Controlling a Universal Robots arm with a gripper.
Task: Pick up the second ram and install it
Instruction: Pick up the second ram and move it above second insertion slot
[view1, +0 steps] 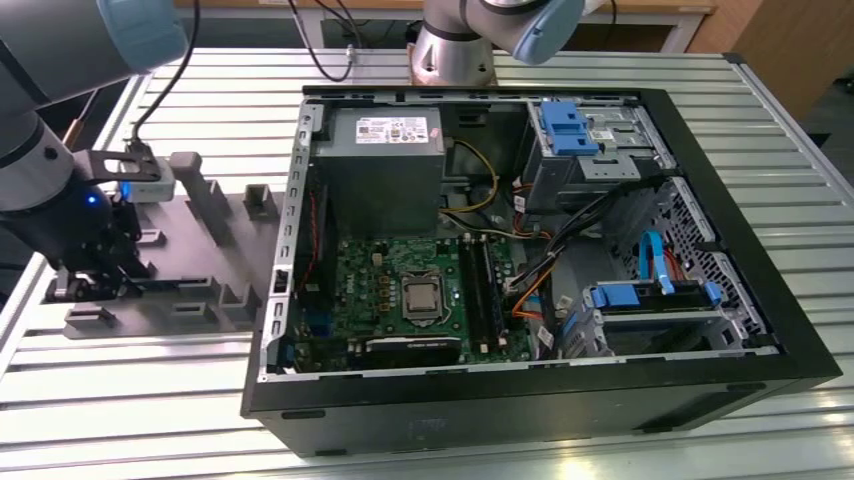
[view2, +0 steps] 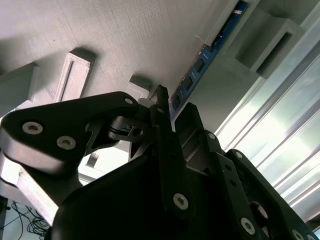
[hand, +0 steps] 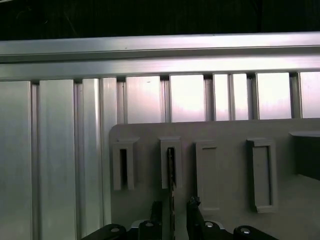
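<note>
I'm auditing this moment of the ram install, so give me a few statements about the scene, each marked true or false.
1. The tool is at the grey holder tray, outside the computer case. True.
2. The second ram lies flat on the motherboard. False: it stands on edge in a holder slot on the tray.
3. The tool's fingers stand either side of the ram, with gaps. True.
4. The computer case is closed. False: its side is open, with the motherboard showing.
</note>
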